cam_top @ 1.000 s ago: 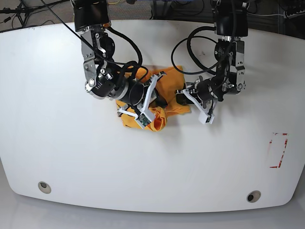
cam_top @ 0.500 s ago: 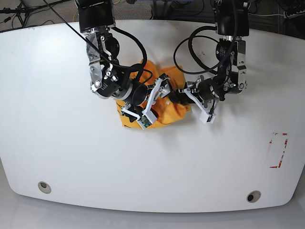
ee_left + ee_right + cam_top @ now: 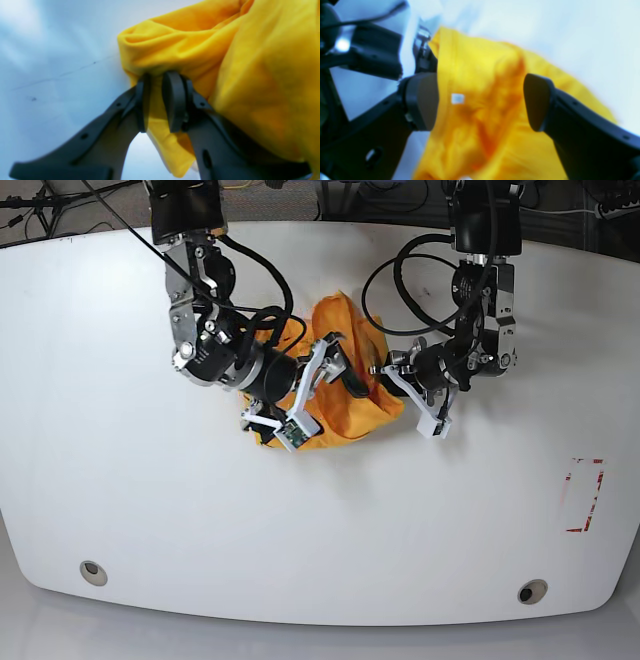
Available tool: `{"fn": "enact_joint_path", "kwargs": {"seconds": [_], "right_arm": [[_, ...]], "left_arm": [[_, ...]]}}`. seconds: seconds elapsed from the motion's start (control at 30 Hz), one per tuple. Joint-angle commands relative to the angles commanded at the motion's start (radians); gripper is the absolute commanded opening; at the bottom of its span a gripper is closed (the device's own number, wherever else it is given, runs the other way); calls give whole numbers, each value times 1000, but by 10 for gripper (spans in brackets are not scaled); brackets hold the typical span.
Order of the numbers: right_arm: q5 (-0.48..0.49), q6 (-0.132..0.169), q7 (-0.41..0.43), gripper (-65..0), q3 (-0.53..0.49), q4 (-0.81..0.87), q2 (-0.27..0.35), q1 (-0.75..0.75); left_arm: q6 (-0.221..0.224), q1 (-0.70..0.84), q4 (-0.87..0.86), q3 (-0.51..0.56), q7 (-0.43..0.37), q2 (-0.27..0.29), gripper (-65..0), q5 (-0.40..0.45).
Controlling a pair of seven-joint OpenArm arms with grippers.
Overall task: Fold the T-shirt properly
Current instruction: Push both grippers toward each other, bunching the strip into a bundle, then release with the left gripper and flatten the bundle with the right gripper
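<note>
The orange-yellow T-shirt (image 3: 352, 408) lies crumpled in a heap at the middle of the white table (image 3: 120, 440); its print is hidden. My left gripper (image 3: 377, 374) is at the heap's right edge. In the left wrist view it (image 3: 156, 100) is shut on a fold of the T-shirt (image 3: 190, 50). My right gripper (image 3: 335, 372) is over the heap's left part. In the right wrist view it (image 3: 480, 100) is open wide, with the T-shirt (image 3: 482, 140) and a small white tag (image 3: 457, 98) showing between the fingers.
A red-marked rectangle (image 3: 583, 495) is on the table at the right. Two round inserts (image 3: 93, 570) (image 3: 532, 590) sit near the front edge. Black cables (image 3: 400, 270) loop behind the arms.
The T-shirt heap has been drawn up and back, with more cloth rising between the two grippers. The right gripper has let the front lump drop and shifted slightly left.
</note>
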Motion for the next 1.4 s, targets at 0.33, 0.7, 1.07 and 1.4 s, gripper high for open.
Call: {"fn": "enact_joint_path", "kwargs": {"seconds": [0.33, 0.7, 1.07, 1.4], "right_arm": [[158, 2, 0, -157, 149, 25, 49, -21], [269, 2, 3, -157, 270, 23, 89, -49], [253, -2, 5, -157, 183, 18, 84, -57], [28, 0, 5, -189, 52, 18, 18, -31]], "left_arm": [[-61, 2, 107, -64, -31, 8, -349, 0], [-61, 5, 311, -172, -25, -106, -324, 2], [-61, 77, 388, -519, -31, -324, -324, 8], [-75, 121, 344, -717, -32, -422, -324, 2]]}}
